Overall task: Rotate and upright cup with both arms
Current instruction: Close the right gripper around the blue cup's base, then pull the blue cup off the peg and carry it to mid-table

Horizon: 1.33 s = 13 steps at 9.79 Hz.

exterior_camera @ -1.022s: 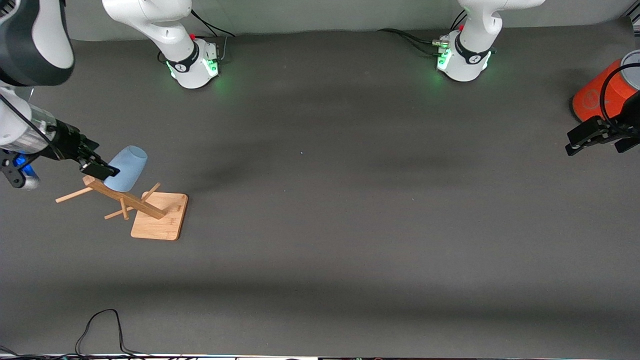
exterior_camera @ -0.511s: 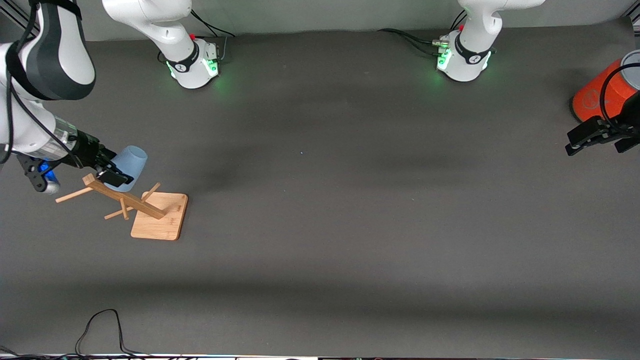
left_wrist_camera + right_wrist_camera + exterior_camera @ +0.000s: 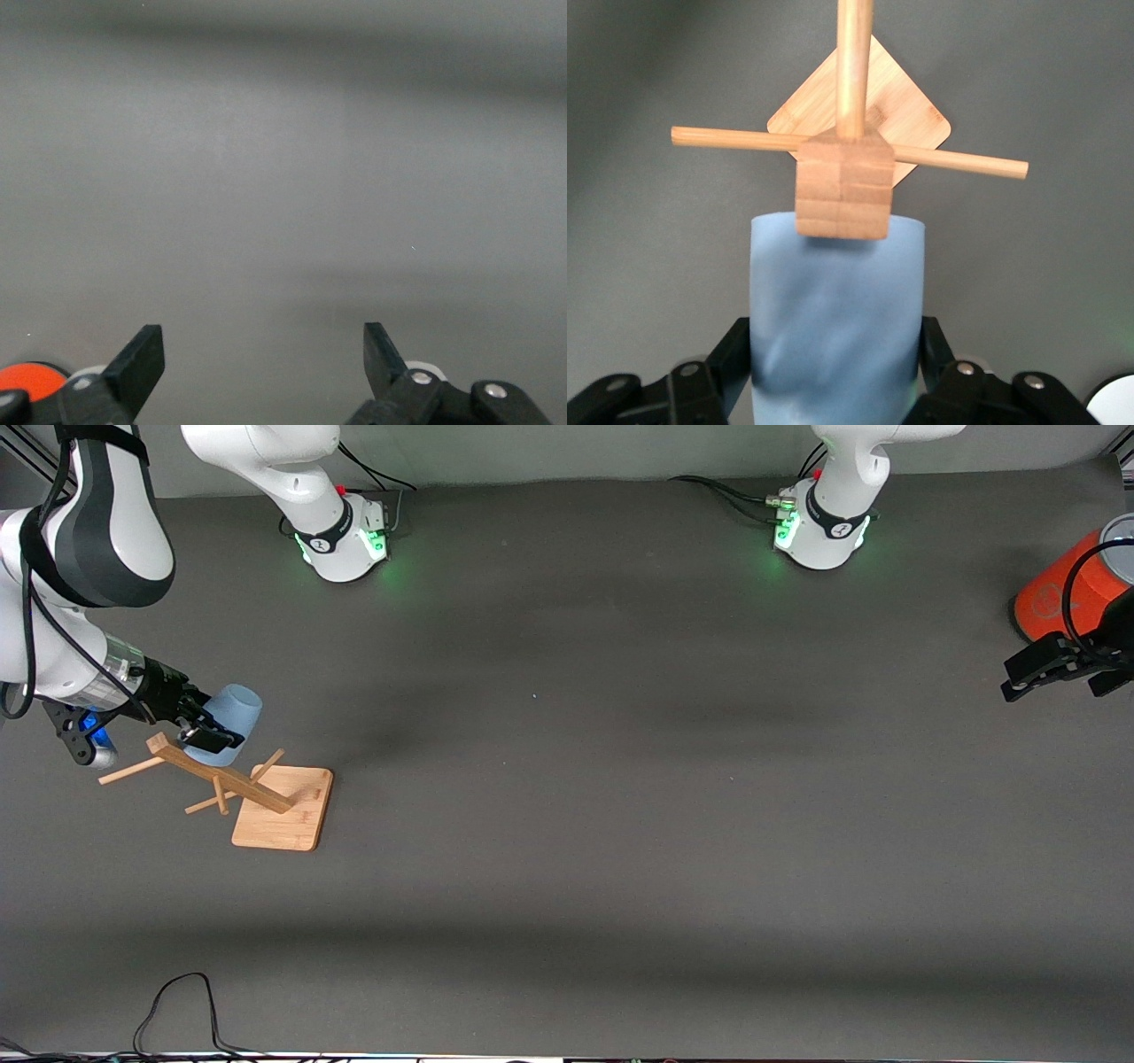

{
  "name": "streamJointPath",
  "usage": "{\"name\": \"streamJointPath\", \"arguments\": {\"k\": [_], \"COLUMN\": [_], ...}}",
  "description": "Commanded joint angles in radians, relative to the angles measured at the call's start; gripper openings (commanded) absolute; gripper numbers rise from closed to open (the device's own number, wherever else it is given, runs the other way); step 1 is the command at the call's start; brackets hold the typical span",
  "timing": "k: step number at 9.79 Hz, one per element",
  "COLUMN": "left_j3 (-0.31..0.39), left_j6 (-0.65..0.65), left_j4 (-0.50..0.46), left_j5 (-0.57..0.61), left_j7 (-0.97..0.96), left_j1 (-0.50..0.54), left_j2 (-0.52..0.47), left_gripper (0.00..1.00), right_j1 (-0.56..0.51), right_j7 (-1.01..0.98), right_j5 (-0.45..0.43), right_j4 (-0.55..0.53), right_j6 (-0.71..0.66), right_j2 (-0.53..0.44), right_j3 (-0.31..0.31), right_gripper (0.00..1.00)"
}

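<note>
The cup, a pale-blue handleless tumbler, sits at the right arm's end of the table, up off the surface, upturned on the wooden rack; in the front view its closed base tilts up and away from the right gripper, and its opening cannot be seen, so nothing can be told about any contents; the right wrist view shows the cup between the 2 black fingers, which press against its sides, so the right gripper is closed on the cup; the square top of the rack's post overlaps the cup's far end in that view, with thin wooden pegs crossing it and the rack's flat square base showing past it; whether a peg is inside the cup cannot be made out; the left gripper hangs at the left arm's end of the table, over bare surface beside the orange cylinder, which is cut off by the picture's edge, its grey lid only partly showing; the left wrist view shows the left gripper with its 2 fingers spread wide and nothing between them, only grey table, and a sliver of orange at one corner.
</note>
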Motion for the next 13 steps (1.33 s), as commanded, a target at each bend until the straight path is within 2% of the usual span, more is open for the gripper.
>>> {"name": "streamJointPath", "arguments": {"k": [1,4,7,10,13], "left_j3": [0.004,0.004,0.004,0.004,0.004], "left_j6": [-0.008,-0.006,-0.006,-0.005,-0.005], "left_j4": [0.015,0.015,0.013,0.015,0.015], "left_j5": [-0.007,-0.007,-0.007,-0.009,-0.009], "left_j7": [0.003,0.001,0.001,0.001,-0.001], "left_j1": [-0.003,-0.003,0.002,0.003,0.003], "left_j2": [0.005,0.005,0.005,0.005,0.005], "left_gripper": [1.00,1.00,1.00,1.00,1.00], "right_j1": [0.002,0.008,0.087,0.230,0.380], "right_j7": [-0.025,-0.024,-0.001,0.146,0.351], "right_j5": [0.017,0.017,0.019,0.017,0.007], "right_j4": [-0.023,0.015,0.043,0.046,0.069], "right_j6": [0.017,-0.021,-0.081,-0.093,-0.076], "right_j2": [-0.026,-0.043,-0.083,-0.133,-0.120], "right_j3": [-0.006,0.004,0.004,0.005,0.007], "right_gripper": [0.67,0.67,0.67,0.67,0.67]}}
